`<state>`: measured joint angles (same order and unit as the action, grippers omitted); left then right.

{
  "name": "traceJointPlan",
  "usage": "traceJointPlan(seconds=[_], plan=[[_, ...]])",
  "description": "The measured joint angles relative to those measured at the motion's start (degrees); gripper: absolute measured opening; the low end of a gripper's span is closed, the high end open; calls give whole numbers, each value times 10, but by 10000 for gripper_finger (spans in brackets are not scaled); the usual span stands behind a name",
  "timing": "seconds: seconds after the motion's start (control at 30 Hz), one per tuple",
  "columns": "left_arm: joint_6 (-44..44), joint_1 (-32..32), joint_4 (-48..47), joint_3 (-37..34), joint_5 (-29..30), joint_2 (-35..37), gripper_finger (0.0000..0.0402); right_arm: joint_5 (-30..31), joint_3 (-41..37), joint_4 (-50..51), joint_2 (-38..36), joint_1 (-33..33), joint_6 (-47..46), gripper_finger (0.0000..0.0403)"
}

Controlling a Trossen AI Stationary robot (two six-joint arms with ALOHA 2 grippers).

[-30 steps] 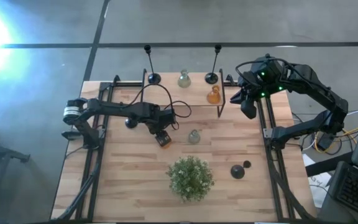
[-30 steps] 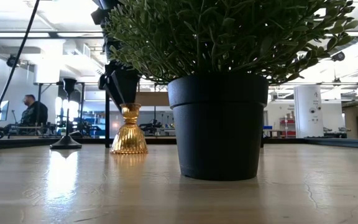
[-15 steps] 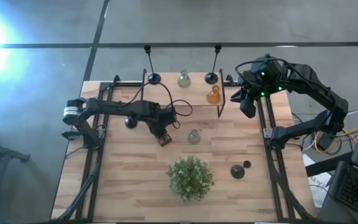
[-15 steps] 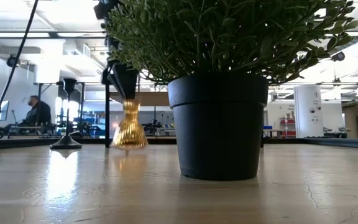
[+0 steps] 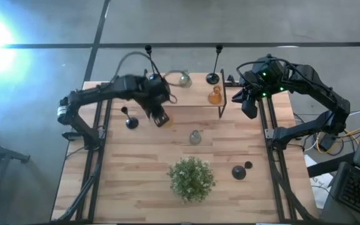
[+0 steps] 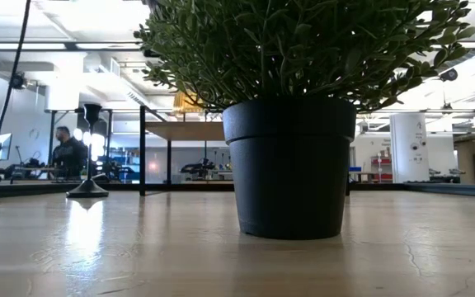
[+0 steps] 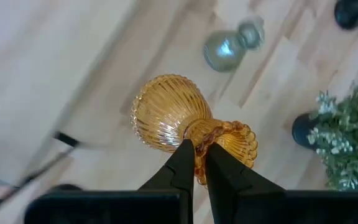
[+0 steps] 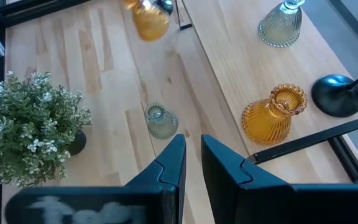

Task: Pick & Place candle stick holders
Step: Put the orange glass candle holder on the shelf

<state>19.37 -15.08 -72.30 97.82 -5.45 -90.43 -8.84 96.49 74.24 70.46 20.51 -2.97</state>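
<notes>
While lifted, amber glass holder (image 7: 191, 124) lies tilted, neck pinched by left gripper (image 7: 196, 163), right gripper (image 8: 191, 149) nearly closed, empty.

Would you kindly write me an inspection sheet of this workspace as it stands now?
Surface: wooden table, raised shelf along its far side.
Job's things: amber holder in the left claw, off the table; amber holder, green holder and two tall black holders on the shelf; pale holder mid-table; short black holders left and right.
Clutter: potted plant near the front.
Grippers: left claw shut on the amber holder's neck; right claw waits by the shelf's right end, empty.
Cables: looped along both arms.
Surroundings: a person in the room behind.
</notes>
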Motion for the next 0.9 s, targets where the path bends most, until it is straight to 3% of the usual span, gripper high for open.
traceJointPlan(seconds=[0.4, 0.9], plan=[[-17, -143, -10, 23, -9, -1, 24, 0, -2, 0, 0, 0, 1, 44], [-17, -171, 14, 23, 0, -15, 24, 0, -2, 0, 0, 0, 1, 43]])
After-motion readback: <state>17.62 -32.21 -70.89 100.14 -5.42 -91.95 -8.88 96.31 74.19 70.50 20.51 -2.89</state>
